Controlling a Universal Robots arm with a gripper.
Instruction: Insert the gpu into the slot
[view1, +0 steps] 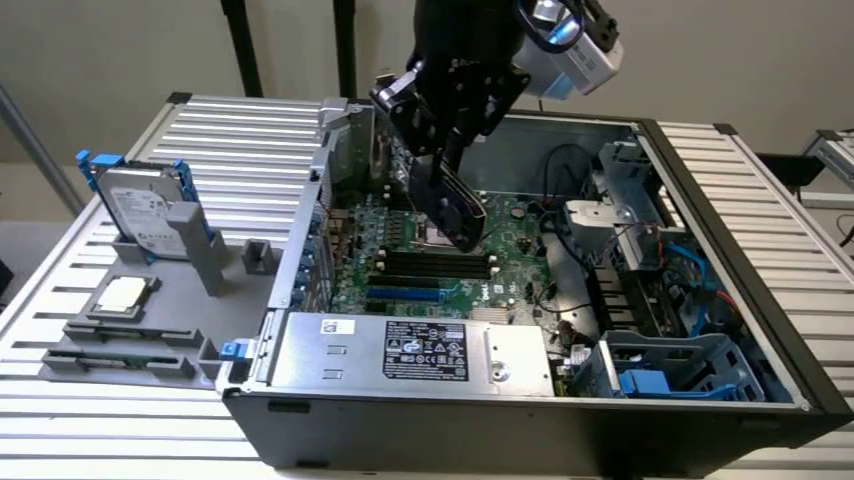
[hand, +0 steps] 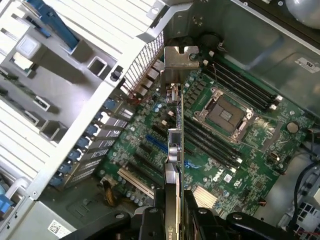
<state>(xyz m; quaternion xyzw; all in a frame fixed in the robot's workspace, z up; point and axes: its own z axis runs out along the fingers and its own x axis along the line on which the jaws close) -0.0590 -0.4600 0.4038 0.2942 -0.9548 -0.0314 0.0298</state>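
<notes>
My gripper (view1: 433, 148) hangs over the open computer case, shut on the gpu (view1: 451, 208), a thin black card that tilts down toward the motherboard (view1: 514, 230). In the wrist view the gpu (hand: 174, 150) runs edge-on away from the gripper (hand: 173, 212), with its metal bracket (hand: 180, 56) at the far end near the case's rear wall. The blue slot (view1: 402, 294) lies on the green board near the power supply, apart from the card's lower edge. In the wrist view this slot (hand: 157, 144) sits just beside the line of the card, partly covered by it.
A silver labelled power-supply box (view1: 414, 350) fills the case's near side. Black memory slots (view1: 434, 266) and the square processor socket (hand: 224, 115) lie beside the card. A blue drive cage (view1: 667, 372) and cables are at the exterior view's right. A hard drive (view1: 139, 210) stands outside.
</notes>
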